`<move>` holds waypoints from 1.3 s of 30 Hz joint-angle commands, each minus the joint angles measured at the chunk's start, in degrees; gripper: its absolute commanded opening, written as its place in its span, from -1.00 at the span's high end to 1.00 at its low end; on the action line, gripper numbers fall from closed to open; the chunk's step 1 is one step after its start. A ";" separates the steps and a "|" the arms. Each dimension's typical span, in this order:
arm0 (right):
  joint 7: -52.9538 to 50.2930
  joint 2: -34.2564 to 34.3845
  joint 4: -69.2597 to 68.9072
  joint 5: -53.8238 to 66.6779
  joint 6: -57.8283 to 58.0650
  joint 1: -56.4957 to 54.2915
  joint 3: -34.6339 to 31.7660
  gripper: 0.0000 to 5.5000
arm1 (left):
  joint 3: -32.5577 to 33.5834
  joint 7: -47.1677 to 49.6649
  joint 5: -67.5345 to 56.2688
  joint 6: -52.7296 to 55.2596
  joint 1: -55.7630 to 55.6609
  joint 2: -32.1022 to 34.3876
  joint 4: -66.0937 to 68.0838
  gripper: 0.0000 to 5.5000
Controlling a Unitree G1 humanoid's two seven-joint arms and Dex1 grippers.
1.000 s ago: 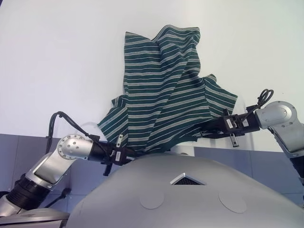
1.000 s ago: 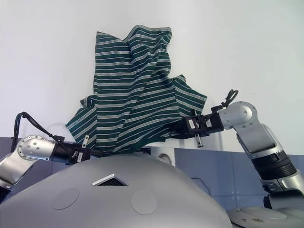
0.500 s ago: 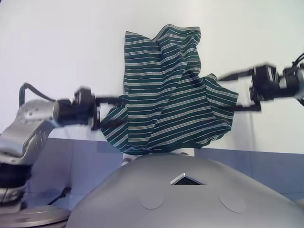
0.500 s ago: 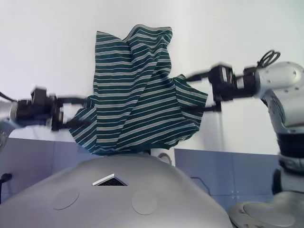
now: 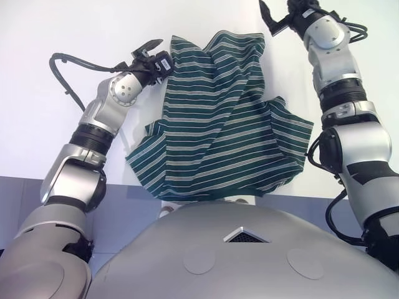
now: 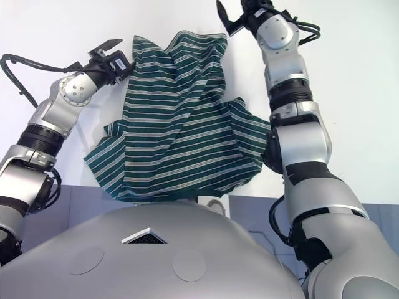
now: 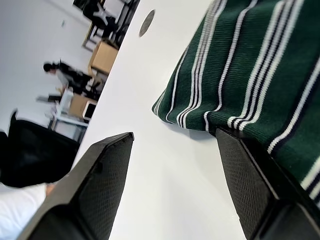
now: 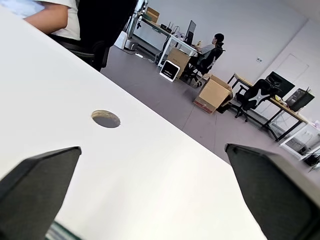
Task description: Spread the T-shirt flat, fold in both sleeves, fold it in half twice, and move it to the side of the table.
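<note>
No legible text, numbers or signs anywhere. There is a small white sticker [image 5: 164,63] on the body of the left gripper [image 7: 173,135], at about 10 o'clock in the head view, with print too small to read. Any marks on the cardboard box [image 8: 212,93] in the room behind are too small to tell.

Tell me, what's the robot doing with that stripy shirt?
The robot is meant to fold the green striped T-shirt, which lies bunched up on the white table. Both arms stretch to its far end. The left gripper is open beside the far left corner, the right gripper open by the far right one. Neither holds cloth.
</note>
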 commanded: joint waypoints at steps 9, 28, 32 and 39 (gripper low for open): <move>-3.64 -2.22 16.34 -15.45 -6.85 0.52 11.42 -0.95 | 2.03 -2.01 1.56 0.69 3.13 0.11 15.09 -0.10; -8.63 -3.15 18.51 -15.94 -3.55 1.38 10.61 -0.95 | 6.71 7.96 -0.12 -0.11 -0.20 -11.97 18.75 -0.10; -13.97 -2.72 18.38 -13.54 -4.20 -1.07 7.78 -0.95 | 9.70 10.12 -2.50 -2.97 -5.62 -13.23 24.80 -0.10; -7.37 1.35 2.30 7.26 -14.96 -7.63 -10.08 -0.95 | 19.59 13.69 -9.20 -10.49 -15.12 -14.10 18.43 -0.10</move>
